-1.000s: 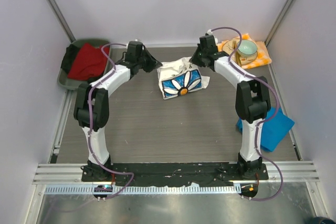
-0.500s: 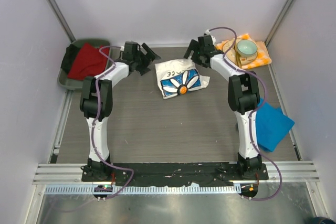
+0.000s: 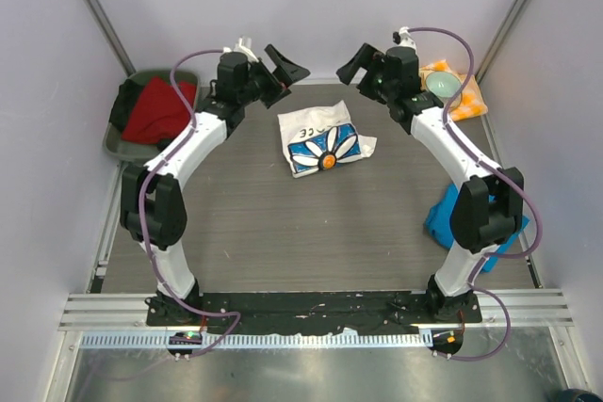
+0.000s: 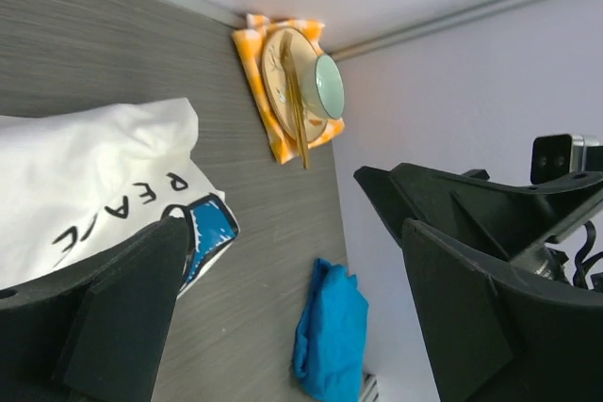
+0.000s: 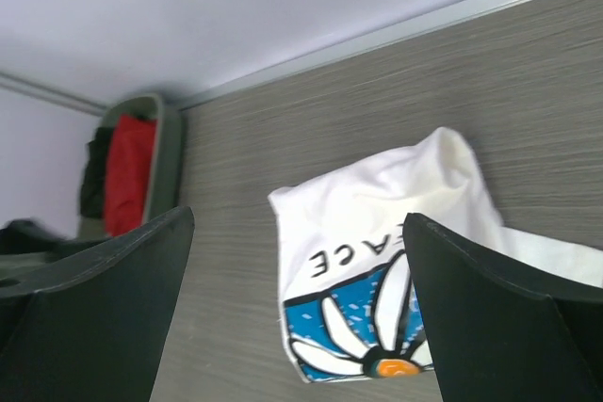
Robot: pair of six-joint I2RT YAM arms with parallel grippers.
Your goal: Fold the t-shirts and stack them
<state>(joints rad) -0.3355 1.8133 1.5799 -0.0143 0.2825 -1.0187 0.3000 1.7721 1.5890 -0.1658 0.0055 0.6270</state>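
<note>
The white t-shirt (image 3: 325, 141) with the blue daisy print lies folded on the table's far middle; it also shows in the left wrist view (image 4: 85, 185) and the right wrist view (image 5: 377, 233). My left gripper (image 3: 279, 71) (image 4: 283, 223) hangs open above and left of its back edge, holding nothing. My right gripper (image 3: 358, 67) (image 5: 298, 218) hangs open above and right of that edge, also holding nothing. The blue t-shirt (image 3: 434, 223) (image 4: 330, 331) lies bunched at the table's right edge, partly hidden behind the right arm's elbow.
A green bin (image 3: 127, 143) (image 5: 168, 152) with a red cloth stands at the back left. An orange checked napkin (image 3: 468, 101) (image 4: 247, 54) at the back right carries a plate, a pale green cup (image 3: 445, 84) and chopsticks. Walls close in on three sides.
Both grippers were shut at the white t-shirt's back edge; they have opened, let go and risen up. The shirt has settled flat.
</note>
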